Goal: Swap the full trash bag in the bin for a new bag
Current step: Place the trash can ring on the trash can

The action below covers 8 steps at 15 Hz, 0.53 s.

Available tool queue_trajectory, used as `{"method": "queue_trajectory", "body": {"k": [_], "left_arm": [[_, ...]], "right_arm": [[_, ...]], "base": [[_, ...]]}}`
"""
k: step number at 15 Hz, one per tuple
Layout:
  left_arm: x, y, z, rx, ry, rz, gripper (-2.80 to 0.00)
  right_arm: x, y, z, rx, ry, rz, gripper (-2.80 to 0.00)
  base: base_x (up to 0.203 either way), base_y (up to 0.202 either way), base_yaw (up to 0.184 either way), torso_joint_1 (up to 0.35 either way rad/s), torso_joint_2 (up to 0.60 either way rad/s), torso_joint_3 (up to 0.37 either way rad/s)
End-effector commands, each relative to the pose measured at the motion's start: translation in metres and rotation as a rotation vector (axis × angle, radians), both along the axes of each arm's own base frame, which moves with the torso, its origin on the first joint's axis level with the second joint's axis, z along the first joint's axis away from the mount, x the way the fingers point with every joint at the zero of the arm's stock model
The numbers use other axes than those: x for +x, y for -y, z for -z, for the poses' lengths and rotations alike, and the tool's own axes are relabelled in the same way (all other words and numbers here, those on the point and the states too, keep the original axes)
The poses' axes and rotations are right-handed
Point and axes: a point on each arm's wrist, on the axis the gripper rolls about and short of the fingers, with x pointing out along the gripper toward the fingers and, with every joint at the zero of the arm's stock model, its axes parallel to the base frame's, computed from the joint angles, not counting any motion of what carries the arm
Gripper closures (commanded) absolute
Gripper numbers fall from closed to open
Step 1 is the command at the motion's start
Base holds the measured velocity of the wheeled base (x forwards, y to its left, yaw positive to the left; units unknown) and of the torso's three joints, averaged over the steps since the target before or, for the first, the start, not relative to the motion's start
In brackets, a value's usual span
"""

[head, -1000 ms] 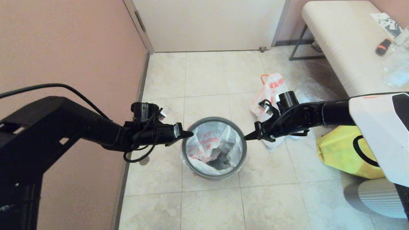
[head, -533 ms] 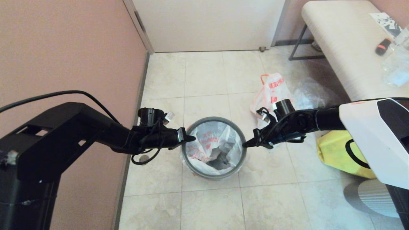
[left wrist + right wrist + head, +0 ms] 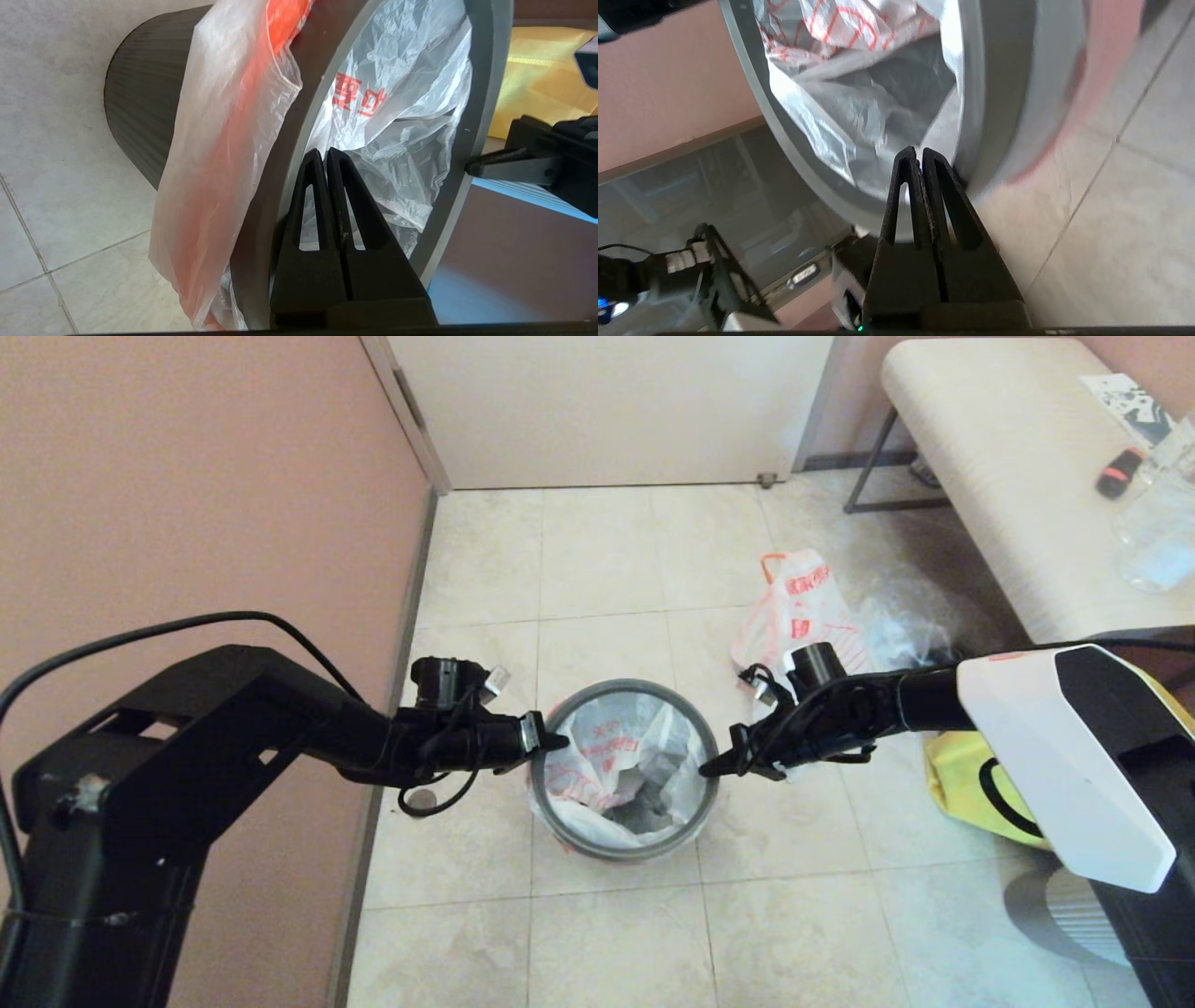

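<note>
Here the bin (image 3: 624, 840) sits on the floor, new bag (image 3: 611, 756) lining it; left gripper (image 3: 557, 742) and right gripper (image 3: 707, 769), both closed and empty, should press its grey ring (image 3: 644, 851) down evenly from the 2 opposite sides.

bins: one (image 3: 624, 845)
white bags lining the bin: one (image 3: 607, 751)
printed loop-handled bags on the floor: one (image 3: 798, 597)
yellow totes: one (image 3: 962, 775)
grippers: two, left (image 3: 558, 742) and right (image 3: 707, 769)
benches: one (image 3: 1008, 457)

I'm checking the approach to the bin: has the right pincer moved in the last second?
Yes. In the head view the right pincer, shut, has come down and inward onto the grey rim of the bin.
</note>
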Motion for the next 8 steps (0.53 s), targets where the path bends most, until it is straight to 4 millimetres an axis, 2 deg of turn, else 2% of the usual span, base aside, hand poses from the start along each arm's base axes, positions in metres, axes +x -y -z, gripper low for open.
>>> {"method": "queue_trajectory", "body": {"k": [1, 6, 7, 8], "left_arm": [[0.001, -0.001, 0.004, 0.0, -0.008, -0.003, 0.0], [0.001, -0.003, 0.001, 0.004, -0.004, -0.015, 0.0], [-0.001, -0.003, -0.005, 0.004, 0.007, -0.02, 0.0], [-0.003, -0.004, -0.018, 0.002, 0.034, -0.026, 0.0]], "right_arm": [[0.004, -0.003, 0.016, -0.002, -0.015, -0.001, 0.0], [0.004, -0.003, 0.017, -0.006, -0.027, 0.013, 0.0], [0.002, -0.003, 0.008, -0.01, -0.015, 0.024, 0.0], [-0.002, -0.002, -0.008, -0.009, 0.01, 0.03, 0.0]], "base": [[0.0, 0.0, 0.0, 0.0, 0.0, 0.0], [0.0, 0.0, 0.0, 0.0, 0.0, 0.0], [0.0, 0.0, 0.0, 0.0, 0.0, 0.0], [0.0, 0.0, 0.0, 0.0, 0.0, 0.0]]}}
